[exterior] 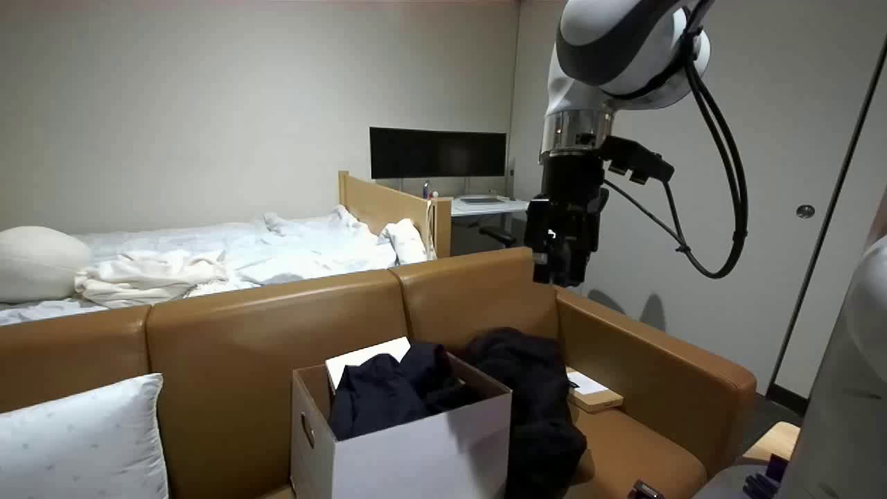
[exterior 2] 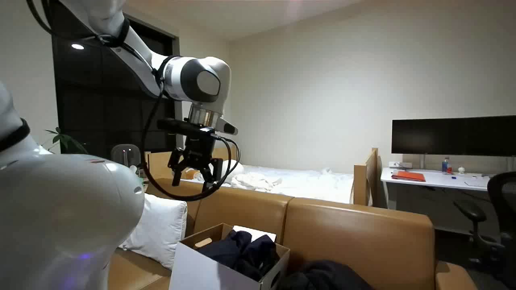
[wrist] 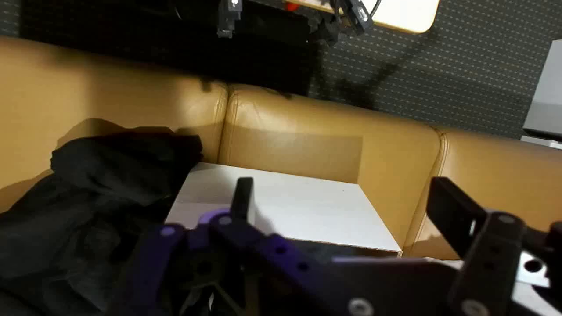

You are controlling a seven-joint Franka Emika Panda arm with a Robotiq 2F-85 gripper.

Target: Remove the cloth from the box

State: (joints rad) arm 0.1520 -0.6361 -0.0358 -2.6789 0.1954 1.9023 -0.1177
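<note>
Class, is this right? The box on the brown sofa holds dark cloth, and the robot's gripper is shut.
Not quite: the robot's gripper is open, its fingers spread wide apart in the wrist view. The rest stands: the box on the brown sofa holds dark cloth.

This is a home, bedroom and sitting area in a single room. A brown couch (exterior: 346, 319) with a white, dotted pillow (exterior: 83, 440) stands in front of a bed (exterior: 242, 249) with a wooden end board (exterior: 391, 206) and rumpled white bedding (exterior 2: 306, 185). In an exterior view, a wide monitor (exterior 2: 451, 137) stands over a white desk (exterior 2: 439, 182) that carries a small bottle (exterior 2: 445, 164), near a black chair (exterior 2: 504, 197), and leaves of a green plant (exterior 2: 64, 138) show beside a dark window (exterior 2: 84, 100).
</note>
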